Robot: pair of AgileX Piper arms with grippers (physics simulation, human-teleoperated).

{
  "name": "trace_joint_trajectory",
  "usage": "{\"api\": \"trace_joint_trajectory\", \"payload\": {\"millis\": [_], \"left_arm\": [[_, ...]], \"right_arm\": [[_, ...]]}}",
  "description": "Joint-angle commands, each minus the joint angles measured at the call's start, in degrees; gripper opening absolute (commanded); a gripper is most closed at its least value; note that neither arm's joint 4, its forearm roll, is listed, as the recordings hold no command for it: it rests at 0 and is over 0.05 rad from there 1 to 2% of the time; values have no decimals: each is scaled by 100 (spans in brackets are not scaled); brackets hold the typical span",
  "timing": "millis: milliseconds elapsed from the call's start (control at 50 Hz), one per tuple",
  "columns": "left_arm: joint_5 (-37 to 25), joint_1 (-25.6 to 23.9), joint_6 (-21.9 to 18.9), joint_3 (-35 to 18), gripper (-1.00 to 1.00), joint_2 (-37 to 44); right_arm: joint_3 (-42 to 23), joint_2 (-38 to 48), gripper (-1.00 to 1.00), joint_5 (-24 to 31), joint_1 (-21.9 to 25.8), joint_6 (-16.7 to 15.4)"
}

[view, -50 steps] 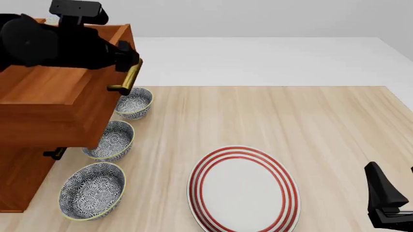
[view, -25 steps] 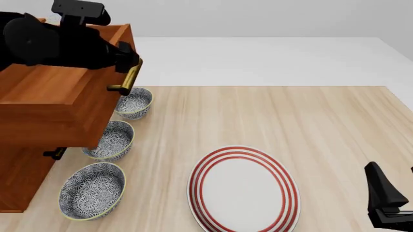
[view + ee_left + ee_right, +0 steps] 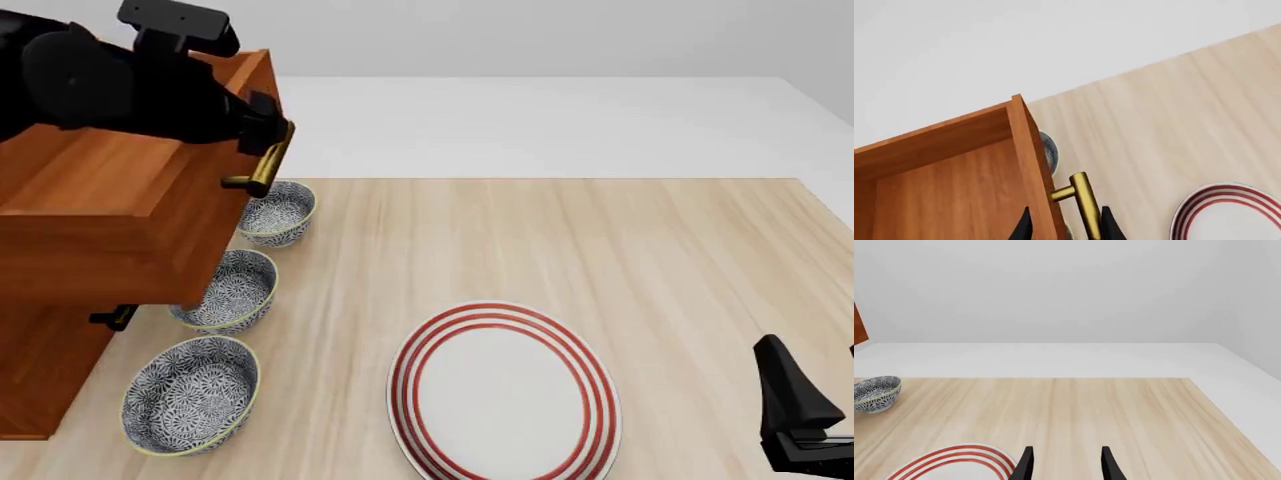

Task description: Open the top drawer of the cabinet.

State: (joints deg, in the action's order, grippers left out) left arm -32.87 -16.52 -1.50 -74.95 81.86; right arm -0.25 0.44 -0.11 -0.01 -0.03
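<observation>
Left pincer [image 3: 271, 135] seemingly lifted slightly, top drawer [image 3: 127, 215] unmoved

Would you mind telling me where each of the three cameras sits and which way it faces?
Front view: fixed above and behind the arms, looking forward and down at the table, cabinet and pulled-out top drawer; the left gripper shows at the brass handle, the right gripper near the lower right.
Left wrist view: behind the left gripper, looking along the fingers that straddle the handle.
Right wrist view: behind the right gripper, facing across the table, its fingers apart.
Shared: the red-ringed plate appears in all three.
</observation>
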Motion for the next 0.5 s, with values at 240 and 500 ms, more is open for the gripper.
{"api": "trace_joint_trajectory", "payload": {"millis": [240,500], "left_arm": [[-744,-572,-252,-294,100,-62],[-951,-629,-232,-598,100,-304]], "right_arm": [[0,1,100,0,0,-1],[0,2,100,0,1,0]]}}
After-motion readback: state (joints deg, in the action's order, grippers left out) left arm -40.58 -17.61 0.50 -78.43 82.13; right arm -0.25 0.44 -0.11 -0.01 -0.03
